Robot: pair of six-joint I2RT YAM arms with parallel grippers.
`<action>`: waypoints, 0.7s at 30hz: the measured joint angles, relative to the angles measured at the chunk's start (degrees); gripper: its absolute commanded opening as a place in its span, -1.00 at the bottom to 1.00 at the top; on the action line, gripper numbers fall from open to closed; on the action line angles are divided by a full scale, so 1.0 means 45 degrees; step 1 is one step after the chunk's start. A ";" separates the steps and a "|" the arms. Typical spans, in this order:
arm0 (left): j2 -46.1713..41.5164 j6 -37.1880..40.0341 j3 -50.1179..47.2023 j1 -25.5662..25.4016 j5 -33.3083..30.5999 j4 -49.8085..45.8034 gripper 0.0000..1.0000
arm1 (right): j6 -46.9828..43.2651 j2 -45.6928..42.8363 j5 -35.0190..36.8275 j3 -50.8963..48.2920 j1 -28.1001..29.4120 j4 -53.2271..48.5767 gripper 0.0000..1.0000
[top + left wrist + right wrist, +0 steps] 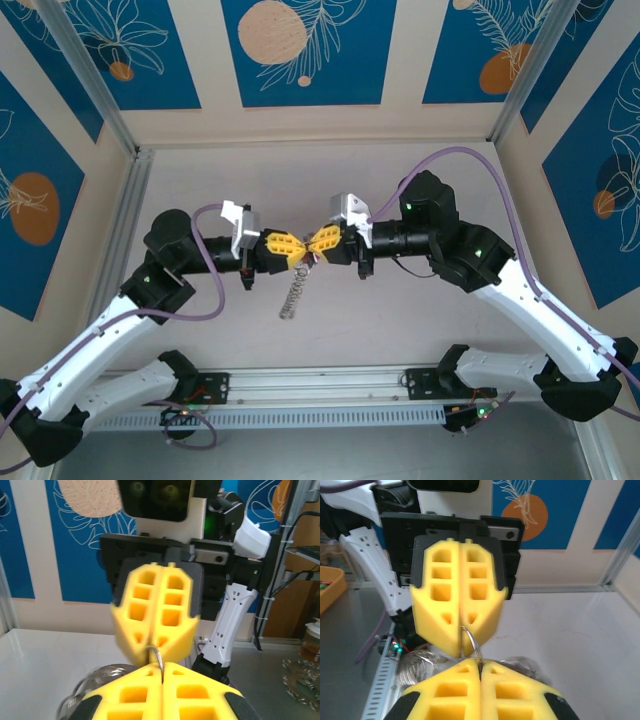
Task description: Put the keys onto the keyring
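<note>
Hanging in the air over the middle of the table (420,320), the keyring (474,644) is pinched from both sides. A short arc of its thin wire shows in the narrow gap where the two sets of yellow fingertips meet. In the right wrist view the wire curves out from the tip of the left gripper (461,630) and runs down into the seam of the right gripper (480,664). In the left wrist view the same bit of wire shows between the right gripper (154,644) above and the left gripper (161,667) below. Both pairs of fingers are pressed together with no gap, each clamped on the ring. From above, a strand of small silvery pieces (291,297) dangles from that meeting point toward the near side, blurred and not touching the table as far as can be told. The keys cannot be picked out among these pieces. The left gripper (299,257) reaches in from the left and the right gripper (314,249) from the right, tip to tip. Both arms are bent and raised, with purple cables (470,160) looping along them. Blue panels with white leaf drawings (300,50) line the far wall.
</note>
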 measured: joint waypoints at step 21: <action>0.1627 0.5129 0.4522 -0.0015 -0.2448 -0.8587 -0.39 | -0.2157 0.1229 0.2399 0.1569 0.0636 -0.2414 -1.00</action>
